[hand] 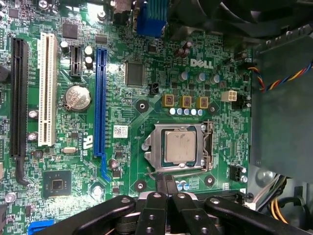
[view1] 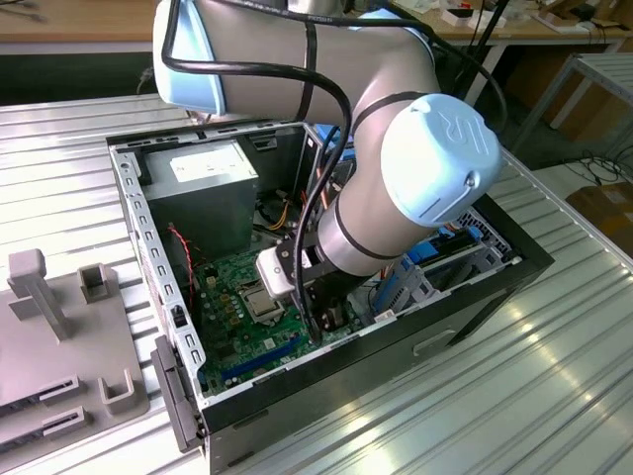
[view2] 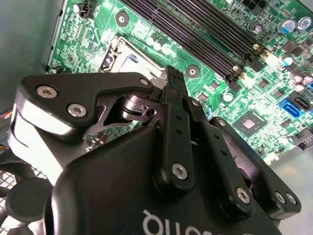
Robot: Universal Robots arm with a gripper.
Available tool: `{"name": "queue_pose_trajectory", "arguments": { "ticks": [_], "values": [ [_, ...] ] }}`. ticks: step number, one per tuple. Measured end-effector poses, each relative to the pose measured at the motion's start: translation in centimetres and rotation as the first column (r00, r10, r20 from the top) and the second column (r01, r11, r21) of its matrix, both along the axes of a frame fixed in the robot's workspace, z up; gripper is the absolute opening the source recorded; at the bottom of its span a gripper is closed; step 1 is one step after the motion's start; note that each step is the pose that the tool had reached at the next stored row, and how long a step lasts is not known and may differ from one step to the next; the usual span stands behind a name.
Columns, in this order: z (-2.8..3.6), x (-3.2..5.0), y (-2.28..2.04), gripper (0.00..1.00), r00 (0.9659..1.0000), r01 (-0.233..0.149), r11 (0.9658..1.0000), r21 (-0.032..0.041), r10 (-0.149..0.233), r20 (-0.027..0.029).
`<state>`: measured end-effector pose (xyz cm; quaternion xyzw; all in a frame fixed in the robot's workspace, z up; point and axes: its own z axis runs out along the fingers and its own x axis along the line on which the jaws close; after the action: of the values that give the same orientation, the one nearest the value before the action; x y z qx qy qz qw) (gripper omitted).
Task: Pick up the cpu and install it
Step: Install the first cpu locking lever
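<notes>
The cpu (hand: pixel 179 146) sits flat in the socket frame (hand: pixel 152 147) on the motherboard (hand: pixel 127 161), silver top up, square to the frame edges. It looks seated, not just dropped on top, and the frame plate lies shut over its edges, so I judge the chip placed. In the exterior view the same chip (view1: pixel 261 297) shows in the middle of the board, inside the open computer case (view1: pixel 465 297).

The hand (hand: pixel 166 182) is at about 6 o'clock of the socket in the first wrist view, fingertips pressed together, nothing between them. Clenched and empty. The tips hang just beside the frame's near edge, over the lever side; whether they touch it I cannot tell. In the second wrist view the closed fingers (view2: pixel 175 105) point down at the socket, tips just over its rim.

Going outward: blue slot (hand: pixel 100 103) at 9 o'clock of the socket, white slot (hand: pixel 46 88) further the same way, coin cell (hand: pixel 77 97) between them. Power supply (view1: pixel 203 183) at the case's far end. Case stands on a ribbed metal desk (view1: pixel 554 386), with a grey fixture tray (view1: pixel 59 336) toward the exterior view's left.
</notes>
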<state>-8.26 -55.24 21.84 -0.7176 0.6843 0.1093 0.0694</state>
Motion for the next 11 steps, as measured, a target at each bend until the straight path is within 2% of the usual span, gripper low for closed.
{"name": "queue_pose_trajectory", "arguments": {
  "ticks": [2, 4, 5, 11],
  "values": [
    [-0.11, 0.01, 0.00, 0.11, 1.0000, 0.000, 1.0000, 0.0002, 0.000, 0.0001],
    [-0.15, 0.26, -0.46, 0.11, 1.0000, 0.000, 1.0000, 0.0003, 0.000, -0.0005],
    [-0.16, 0.28, -0.55, 0.11, 1.0000, 0.000, 1.0000, 0.0002, 0.000, -0.0006],
    [-0.70, 0.71, -0.59, 0.11, 1.0000, 0.000, 1.0000, 0.0002, 0.000, -0.0005]
  ]
}}
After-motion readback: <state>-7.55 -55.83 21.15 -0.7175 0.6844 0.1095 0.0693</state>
